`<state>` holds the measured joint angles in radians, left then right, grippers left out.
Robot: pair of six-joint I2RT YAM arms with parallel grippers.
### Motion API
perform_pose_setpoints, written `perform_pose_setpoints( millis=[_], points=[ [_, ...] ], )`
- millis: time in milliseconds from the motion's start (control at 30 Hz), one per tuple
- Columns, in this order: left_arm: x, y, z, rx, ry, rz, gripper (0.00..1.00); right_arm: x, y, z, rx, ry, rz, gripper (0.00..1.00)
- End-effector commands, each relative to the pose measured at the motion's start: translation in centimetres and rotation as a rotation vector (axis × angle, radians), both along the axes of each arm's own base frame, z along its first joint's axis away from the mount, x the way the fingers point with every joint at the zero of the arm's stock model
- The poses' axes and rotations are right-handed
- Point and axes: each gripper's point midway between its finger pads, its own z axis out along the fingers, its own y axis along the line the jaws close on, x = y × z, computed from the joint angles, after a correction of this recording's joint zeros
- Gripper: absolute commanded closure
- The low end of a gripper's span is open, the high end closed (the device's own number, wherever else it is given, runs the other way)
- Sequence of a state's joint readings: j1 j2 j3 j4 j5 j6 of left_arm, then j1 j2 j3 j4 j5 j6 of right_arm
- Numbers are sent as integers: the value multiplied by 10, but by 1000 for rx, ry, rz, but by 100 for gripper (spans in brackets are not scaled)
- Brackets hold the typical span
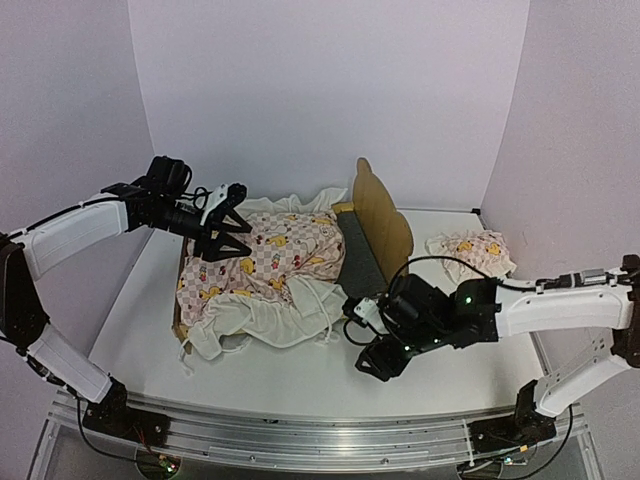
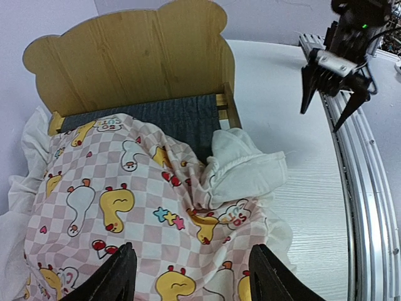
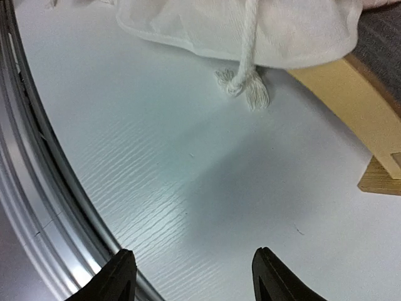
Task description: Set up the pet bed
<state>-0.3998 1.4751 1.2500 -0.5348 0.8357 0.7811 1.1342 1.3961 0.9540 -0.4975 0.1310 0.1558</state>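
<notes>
The pet bed is a light-wood frame with a bear-ear headboard and a dark grey base. A pink checked duck quilt lies rumpled over most of it, with its cream ruffle spilling onto the table. My left gripper hovers open over the quilt, and nothing is between its fingers. My right gripper hangs open above bare table near the bed's front corner, and it holds nothing. The ruffle and a tasselled tie lie ahead of it.
A small matching pillow lies on the table to the right of the headboard. An aluminium rail runs along the near edge, close by the right gripper. Walls close in the table on the left, back and right.
</notes>
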Motion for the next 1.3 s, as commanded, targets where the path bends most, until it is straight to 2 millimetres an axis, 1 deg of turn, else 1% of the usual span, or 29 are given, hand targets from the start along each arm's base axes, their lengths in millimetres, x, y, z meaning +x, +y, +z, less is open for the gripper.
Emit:
perform_pose_setpoints(
  millis=[0,133,267,367,467,567,733,800,867,900,933,1033,1100,1133,1167,1267],
  points=[
    [-16,-8,5,-38,19,-24,38,43,57,22,353,-210,-54,33],
    [-21,-10,3,-54,49,-25,37,62,62,-11,331,-284,-100,26],
    [-26,-10,-3,-60,68,-34,37,72,70,-44,305,-282,-132,24],
    [-28,-11,-5,-61,68,-41,38,81,66,-61,304,-308,-189,23],
    [-27,-12,-6,-65,73,-44,38,97,63,-71,287,-339,-241,23],
    [-27,-13,-6,-70,77,-48,38,111,59,-84,281,-320,-286,23],
    [-24,-14,-5,-71,74,-47,38,131,40,-110,242,-286,-366,25],
    [-23,-15,-6,-71,74,-46,37,134,40,-119,239,-257,-362,30],
    [-22,-15,-7,-69,76,-45,37,131,46,-125,239,-231,-327,33],
    [-22,-15,-8,-67,77,-45,37,129,50,-129,243,-213,-310,36],
    [-21,-15,-9,-63,77,-44,37,127,53,-132,245,-197,-299,43],
    [-18,-14,-14,-42,77,-32,37,121,52,-136,242,-174,-291,70],
    [-19,-12,-18,-22,76,-32,38,119,48,-130,241,-178,-287,88],
    [-20,-11,-21,-11,78,-35,37,117,43,-127,223,-177,-287,95],
    [-22,-11,-27,7,83,-40,37,115,38,-124,200,-173,-289,100],
    [-47,-19,-50,105,79,-115,37,104,10,-111,76,-127,-309,100]
  ],
)
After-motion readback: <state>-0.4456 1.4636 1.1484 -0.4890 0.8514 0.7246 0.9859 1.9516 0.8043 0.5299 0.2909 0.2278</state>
